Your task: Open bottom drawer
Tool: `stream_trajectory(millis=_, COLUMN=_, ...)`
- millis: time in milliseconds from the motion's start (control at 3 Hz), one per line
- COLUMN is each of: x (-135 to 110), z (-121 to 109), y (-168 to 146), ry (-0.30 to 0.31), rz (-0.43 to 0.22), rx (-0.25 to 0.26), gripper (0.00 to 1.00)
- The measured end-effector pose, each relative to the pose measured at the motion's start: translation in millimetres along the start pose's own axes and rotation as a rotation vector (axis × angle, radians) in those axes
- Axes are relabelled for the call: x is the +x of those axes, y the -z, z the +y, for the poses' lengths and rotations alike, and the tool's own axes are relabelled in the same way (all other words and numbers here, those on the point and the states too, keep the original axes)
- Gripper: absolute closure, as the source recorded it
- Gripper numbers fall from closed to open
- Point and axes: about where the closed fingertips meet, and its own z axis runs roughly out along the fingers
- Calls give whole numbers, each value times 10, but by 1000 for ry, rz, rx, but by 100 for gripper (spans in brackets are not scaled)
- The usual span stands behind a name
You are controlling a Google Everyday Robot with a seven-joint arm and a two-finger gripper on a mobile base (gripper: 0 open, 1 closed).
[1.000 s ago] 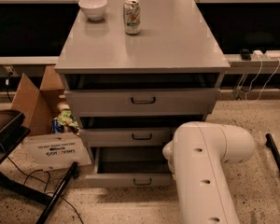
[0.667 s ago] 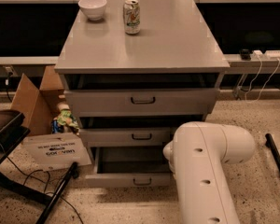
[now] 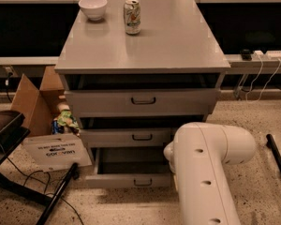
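Observation:
The grey cabinet has three drawers. The bottom drawer, the shortest front with a small dark loop handle, stands pulled out toward me, and its plain grey tray shows empty. The middle drawer and the top drawer stand slightly out as well. My white arm rises in the lower right and covers the right ends of the lower two drawers. My gripper is hidden behind that arm, so it does not show.
A white bowl and a drink can stand on the cabinet top. An open cardboard box and a white sign lie at the left, with a dark chair base and cables on the floor.

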Motion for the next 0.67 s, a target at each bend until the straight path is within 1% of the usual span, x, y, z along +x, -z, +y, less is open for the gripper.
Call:
stream_trajectory(millis=333, x=0, z=0, y=0, ry=0, rz=0, rx=0, gripper=0)
stream_trajectory(millis=667, x=125, z=375, y=-153, ry=-21, rz=-24, rx=-46, gripper=0)
